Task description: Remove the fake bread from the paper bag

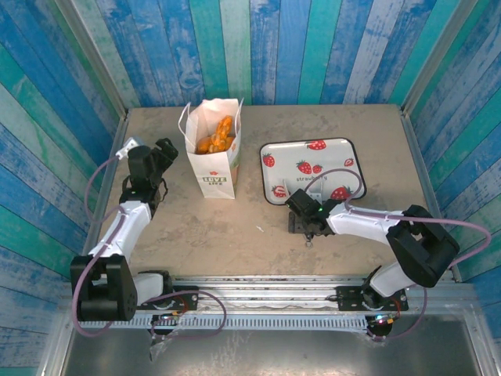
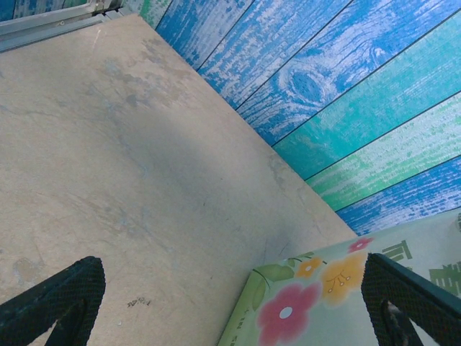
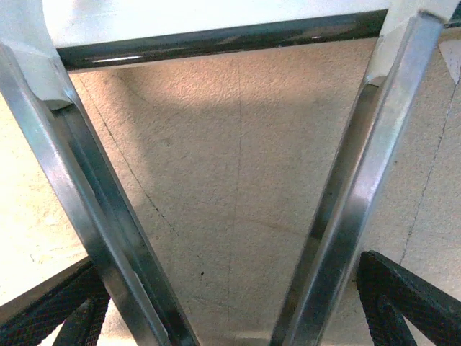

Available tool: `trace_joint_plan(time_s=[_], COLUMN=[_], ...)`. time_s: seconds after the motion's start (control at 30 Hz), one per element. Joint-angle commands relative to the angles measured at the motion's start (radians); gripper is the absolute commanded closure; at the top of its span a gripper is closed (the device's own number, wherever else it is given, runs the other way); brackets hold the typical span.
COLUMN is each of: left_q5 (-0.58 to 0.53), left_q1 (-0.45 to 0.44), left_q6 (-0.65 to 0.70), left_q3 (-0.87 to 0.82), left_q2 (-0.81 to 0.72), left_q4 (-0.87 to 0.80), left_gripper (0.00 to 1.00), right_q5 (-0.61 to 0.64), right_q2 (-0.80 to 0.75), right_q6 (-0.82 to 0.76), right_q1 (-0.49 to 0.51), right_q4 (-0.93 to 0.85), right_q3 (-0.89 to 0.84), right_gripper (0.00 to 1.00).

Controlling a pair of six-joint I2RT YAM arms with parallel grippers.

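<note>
The fake bread [image 1: 215,136] sits in the open mouth of the paper bag [image 1: 213,171], a cluster of golden-orange pieces showing from above against the white inner walls. The bag stands upright toward the back of the table [image 1: 235,227], left of centre, with dark lettering low on its front. The left gripper [image 1: 164,154] hovers just beside the bag's left side. In the left wrist view its two black fingers [image 2: 61,299] are spread far apart with bare tabletop between them, and a flower-printed face of the bag lies close to the right-hand finger. To the right of the bag, apart from it, a white strawberry-print tray [image 1: 330,154] lies flat. The right gripper [image 1: 300,211] is low over the table just in front of the tray's near left corner. In the right wrist view its fingers [image 3: 400,292] stand wide, and two shiny metal strips [image 3: 364,144] run between them in a V toward the tray's dark rim. Whether the pads press on those strips or merely flank them I cannot tell. Blue and green painted planks [image 1: 313,47] wall in the table.
</note>
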Motion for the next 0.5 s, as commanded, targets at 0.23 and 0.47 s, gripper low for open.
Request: trace_joint_plan(time_s=[0.23,0.47], left_q5=[-0.02,-0.021], left_q1=[0.001,0.002], left_q6=[0.008,0.003], left_q3=[-0.007,-0.004], left_q2=[-0.052,-0.048], left_q4=[-0.017,-0.016], left_gripper=[0.04,0.04], right_q5=[-0.048,-0.031], right_q2=[0.12,0.14], right_q6=[0.024,0.03], right_q1=[0.011,0.004], right_q4=[-0.126,-0.104], right_q3=[-0.038,-0.042], right_gripper=[0.1,0.13])
